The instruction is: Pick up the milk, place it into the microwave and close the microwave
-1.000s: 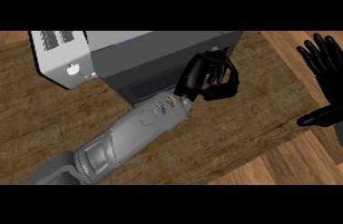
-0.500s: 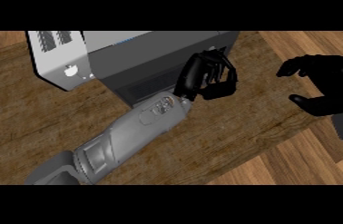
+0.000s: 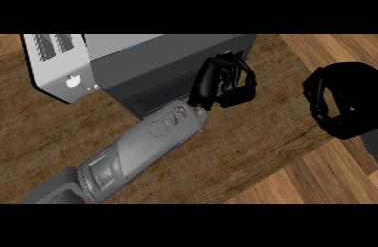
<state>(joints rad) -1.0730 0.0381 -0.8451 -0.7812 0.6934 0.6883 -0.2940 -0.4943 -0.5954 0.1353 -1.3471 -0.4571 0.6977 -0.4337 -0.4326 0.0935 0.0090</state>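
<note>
No milk shows in the head view. The grey microwave (image 3: 166, 56) stands at the top, with a dark front face (image 3: 155, 98) turned toward me. My left hand (image 3: 221, 86) rests against the right end of that face, its fingers curled with nothing seen in them. The grey left forearm (image 3: 140, 146) runs up to it from the lower left. At the right edge my right hand (image 3: 336, 103) hovers over the counter, fingers curled inward into a hook, and no object shows inside it. I cannot tell whether the microwave's door stands open.
A light grey vented panel (image 3: 52, 61) with a white knob adjoins the microwave's left side. The wooden counter (image 3: 244, 146) spreads below, its front edge running diagonally at the lower right, with wooden floor (image 3: 317, 186) beyond.
My right hand has come in from the right edge toward the left, and its fingers went from straight and raised to curled. The left arm and hand have stayed put.
</note>
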